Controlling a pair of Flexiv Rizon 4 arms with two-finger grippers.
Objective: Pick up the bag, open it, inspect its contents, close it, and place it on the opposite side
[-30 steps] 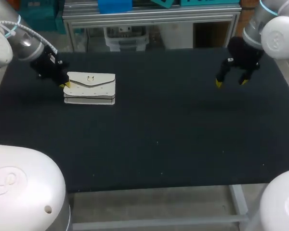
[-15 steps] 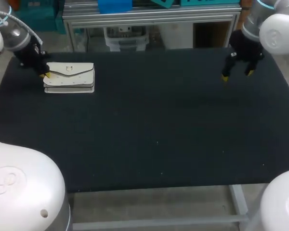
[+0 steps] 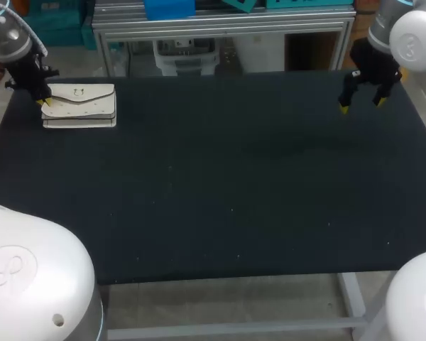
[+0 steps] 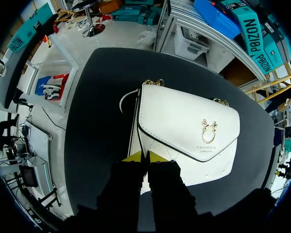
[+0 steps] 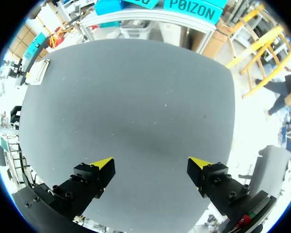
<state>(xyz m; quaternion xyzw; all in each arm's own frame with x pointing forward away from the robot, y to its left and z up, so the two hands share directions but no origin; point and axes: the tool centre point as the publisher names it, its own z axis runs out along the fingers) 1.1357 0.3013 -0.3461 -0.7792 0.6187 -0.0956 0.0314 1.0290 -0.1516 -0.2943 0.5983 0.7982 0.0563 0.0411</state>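
The white bag (image 3: 82, 106) with a gold clasp is at the far left rear of the black table (image 3: 234, 185), its flap closed. My left gripper (image 3: 42, 103) is at the bag's left end, shut on its edge. In the left wrist view the two yellow tips pinch together at my left gripper (image 4: 144, 158) on the near edge of the bag (image 4: 184, 126), and a gold chain (image 4: 153, 82) shows at the bag's far side. My right gripper (image 3: 360, 104) hangs open over the far right of the table with nothing in it. In its own view my right gripper (image 5: 153, 167) stands wide above bare cloth.
The bag lies close to the table's left and rear edges. Between the two grippers stretches the wide dark tabletop. The bag (image 5: 39, 72) shows small, far across the table from the right gripper.
My left gripper has moved left and toward the rear, taking the bag with it. My right gripper has drifted a little to the right and back, still open.
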